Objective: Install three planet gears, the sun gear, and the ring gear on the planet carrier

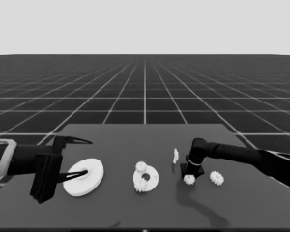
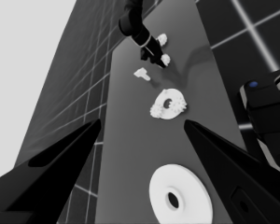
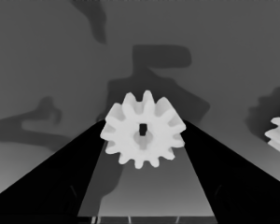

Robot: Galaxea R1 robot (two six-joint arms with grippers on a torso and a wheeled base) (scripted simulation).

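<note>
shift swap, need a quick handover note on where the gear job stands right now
Right gripper: down at the table right of centre, fingers on either side of a gear; closed grip not confirmed.
Left gripper: parked over the table's left end, fingers open above the larger round part, not holding it.
Smaller round part: centre of the table, two gears already on it.
One more loose gear lies right of the right gripper; thin white piece stands left of that gripper.
Left: the two remaining gears, then the larger round part on top.
</note>
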